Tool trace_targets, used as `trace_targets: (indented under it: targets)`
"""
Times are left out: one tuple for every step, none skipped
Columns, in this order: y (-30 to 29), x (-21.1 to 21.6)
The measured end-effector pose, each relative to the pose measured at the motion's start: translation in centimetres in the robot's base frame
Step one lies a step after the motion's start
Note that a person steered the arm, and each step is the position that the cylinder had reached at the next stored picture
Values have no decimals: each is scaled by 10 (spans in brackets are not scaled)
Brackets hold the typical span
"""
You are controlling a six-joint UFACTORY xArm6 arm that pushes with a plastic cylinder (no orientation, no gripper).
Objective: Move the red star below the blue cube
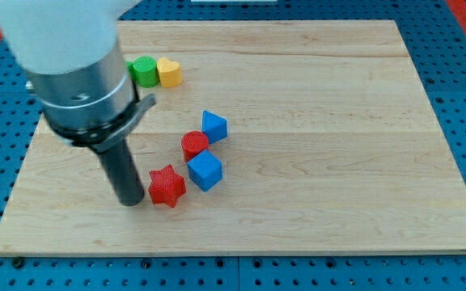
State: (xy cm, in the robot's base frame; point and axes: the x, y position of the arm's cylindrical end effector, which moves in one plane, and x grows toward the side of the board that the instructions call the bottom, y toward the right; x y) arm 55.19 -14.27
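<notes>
Much of the board's [338,97] upper left corner is being hidden by the arm's pale housing, and a green block [144,70] beside a yellow block [168,72] is being partly covered; its shape is perhaps a cylinder. No pincer is being carried: the dark rod is being held upright, with my tip [133,202] resting just left of the red star [167,186], possibly touching it. The star is lying below and left of the blue cube [205,170], close beside it. A red cylinder [194,145] and another blue block [214,126] are sitting above the cube.
</notes>
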Motion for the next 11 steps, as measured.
trace_targets:
  targets:
    - [-15, -13]
    - [2, -33]
    - [30, -35]
    - [46, -27]
    - [46, -25]
    - [25, -18]
    - [23, -2]
    - [39, 0]
    - [55, 0]
    - [66, 0]
    - [58, 2]
